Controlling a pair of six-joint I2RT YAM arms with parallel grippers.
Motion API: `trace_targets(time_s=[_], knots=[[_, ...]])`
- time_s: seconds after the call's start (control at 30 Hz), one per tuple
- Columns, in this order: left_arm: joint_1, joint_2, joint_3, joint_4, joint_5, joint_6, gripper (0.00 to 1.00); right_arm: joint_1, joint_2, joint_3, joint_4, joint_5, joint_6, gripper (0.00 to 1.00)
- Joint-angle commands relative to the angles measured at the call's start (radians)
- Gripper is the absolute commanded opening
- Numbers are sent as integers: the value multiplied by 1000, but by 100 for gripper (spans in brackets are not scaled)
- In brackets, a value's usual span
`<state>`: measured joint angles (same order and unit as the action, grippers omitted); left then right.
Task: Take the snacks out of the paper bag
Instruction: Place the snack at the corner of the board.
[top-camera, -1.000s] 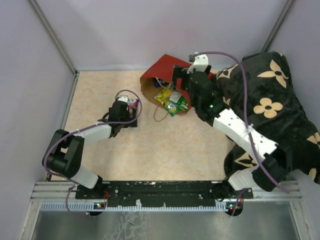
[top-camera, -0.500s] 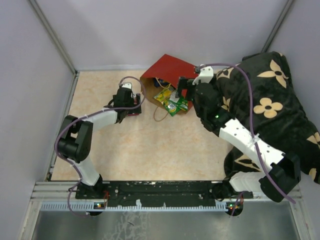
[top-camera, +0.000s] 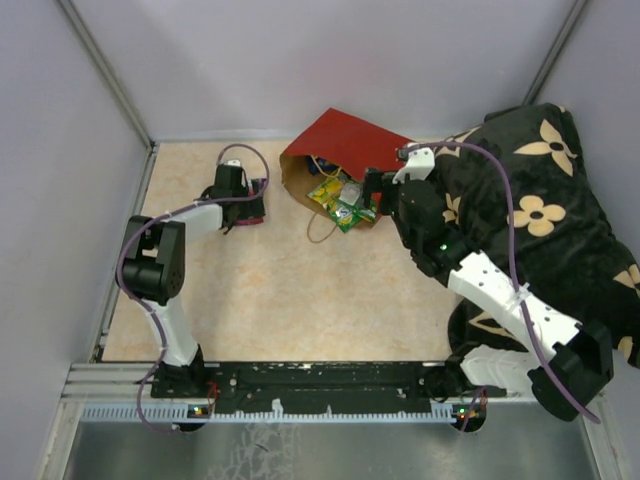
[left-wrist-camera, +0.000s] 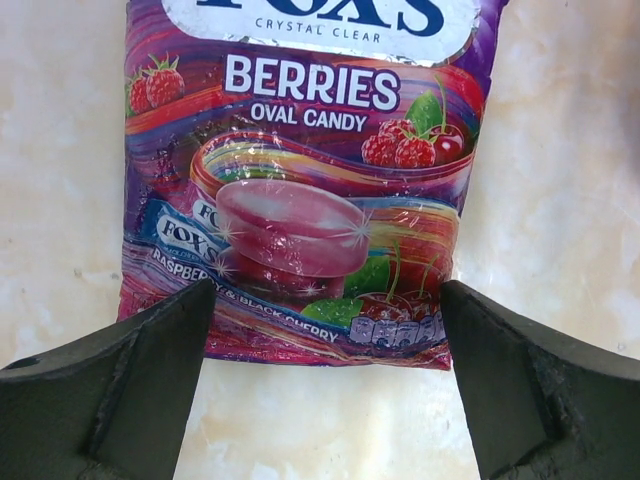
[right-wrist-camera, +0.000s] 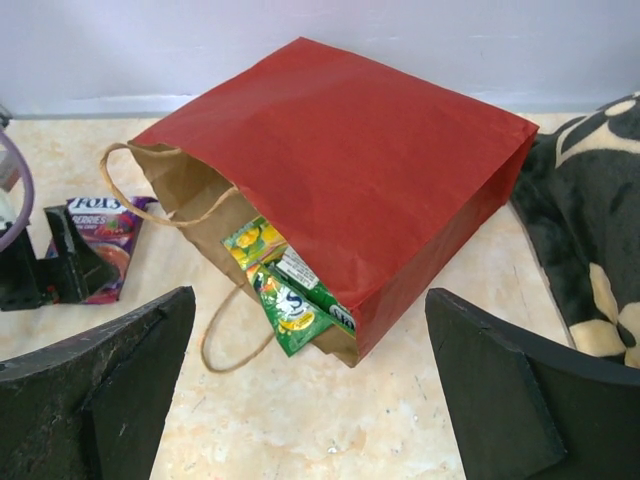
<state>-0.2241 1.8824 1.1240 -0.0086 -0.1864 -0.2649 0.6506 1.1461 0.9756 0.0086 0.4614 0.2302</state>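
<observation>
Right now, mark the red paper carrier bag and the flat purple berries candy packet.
Red paper carrier bag (right-wrist-camera: 370, 160): right wrist view, red upper side.
Flat purple berries candy packet (left-wrist-camera: 300, 200): left wrist view, printed front, middle.

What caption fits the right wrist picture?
Red paper bag lying on its side, green candy packets poking from its mouth.

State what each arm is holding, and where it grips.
Nothing. Left gripper, jaws open, slides the purple Fox's packet along the table; right gripper, jaws open, faces the paper bag.
</observation>
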Motion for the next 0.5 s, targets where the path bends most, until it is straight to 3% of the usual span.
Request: trace_targets(time_s=[0.0,0.3,0.47], knots=[[36,68,110,-145,-14,-1,100,-3,-62,-15,35,-16,18,99],[106,223,396,-303,-55,103,100,-5,-102,-51,28,-57,43,99],[122,239,411,-226,-6,152,100,-5,-112,-91,22,-94,69,99]])
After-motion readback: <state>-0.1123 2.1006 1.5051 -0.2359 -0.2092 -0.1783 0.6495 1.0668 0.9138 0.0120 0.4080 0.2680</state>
